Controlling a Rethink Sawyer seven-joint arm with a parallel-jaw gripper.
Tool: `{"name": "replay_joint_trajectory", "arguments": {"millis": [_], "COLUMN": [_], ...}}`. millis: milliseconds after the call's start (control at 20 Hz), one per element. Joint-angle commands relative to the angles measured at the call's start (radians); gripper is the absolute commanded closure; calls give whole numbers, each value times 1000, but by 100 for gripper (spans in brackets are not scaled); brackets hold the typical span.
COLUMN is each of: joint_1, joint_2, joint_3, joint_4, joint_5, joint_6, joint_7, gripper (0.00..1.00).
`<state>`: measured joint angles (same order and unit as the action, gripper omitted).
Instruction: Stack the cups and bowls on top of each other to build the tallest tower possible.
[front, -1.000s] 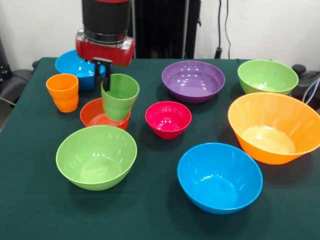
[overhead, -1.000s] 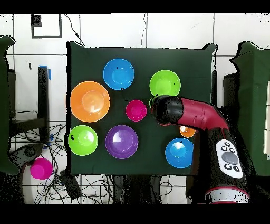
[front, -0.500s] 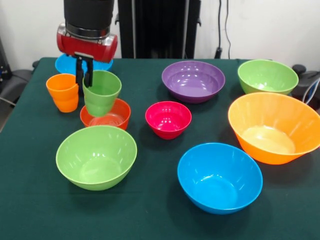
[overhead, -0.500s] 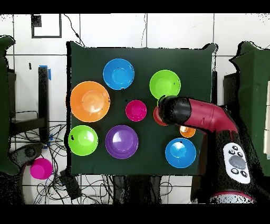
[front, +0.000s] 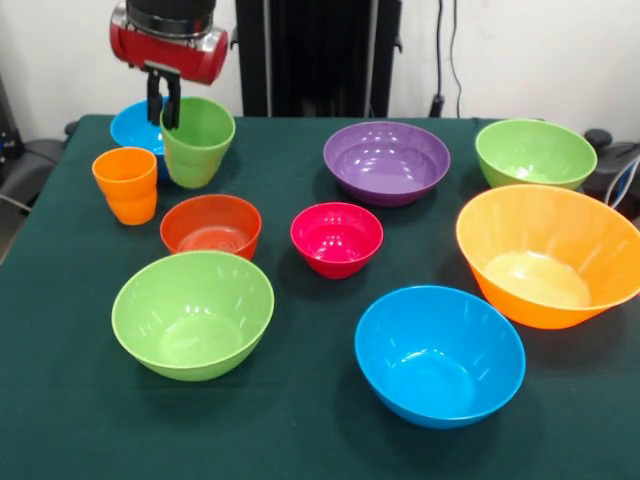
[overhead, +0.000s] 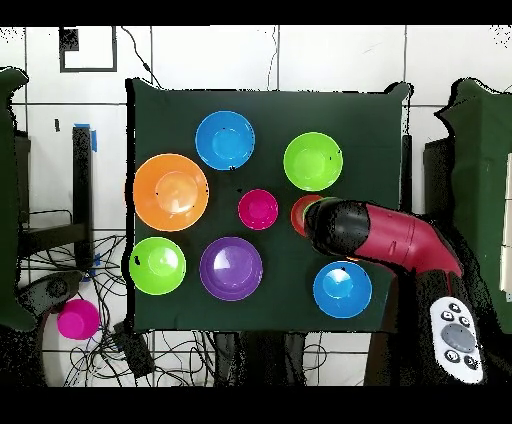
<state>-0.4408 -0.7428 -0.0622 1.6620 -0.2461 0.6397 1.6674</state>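
My gripper (front: 166, 104) is shut on the rim of the light green cup (front: 198, 141) and holds it in the air at the back left, above the table. The orange cup (front: 126, 185) stands just to its left and lower. In front of the held cup sits the small red-orange bowl (front: 211, 227), empty. A pink bowl (front: 337, 238) sits mid-table. No tower stands; every bowl lies singly. In the overhead view the arm (overhead: 375, 235) covers both cups, and only a sliver of the red-orange bowl (overhead: 297, 212) shows.
Around the table lie a lime green bowl (front: 193, 313), a blue bowl (front: 440, 355), the large orange bowl (front: 548, 255), a purple bowl (front: 387, 162), a second green bowl (front: 535, 153), and a blue bowl (front: 132, 125) behind the held cup.
The gripper has risen with the green cup, carrying it from over the red-orange bowl toward the table's back left. The bowls have stayed put.
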Motion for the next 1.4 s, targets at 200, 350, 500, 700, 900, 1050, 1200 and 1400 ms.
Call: {"name": "replay_joint_trajectory", "arguments": {"millis": [200,350,500,700,900,1050,1200,1400], "joint_1": [28,24,25,10,-9,2,12,1], "joint_2": [1,9,18,25,55,87,125,172], "joint_3": [27,27,25,29,36,19,11,17], "joint_4": [100,101,93,91,90,84,90,109], "joint_5": [-41,-43,-48,-55,-63,-82,-87,-83], "joint_6": [54,41,30,13,-19,-72,-146,-230], "joint_7": [33,33,34,18,12,43,78,83], "gripper": [100,100,100,100,100,100,100,100]}}
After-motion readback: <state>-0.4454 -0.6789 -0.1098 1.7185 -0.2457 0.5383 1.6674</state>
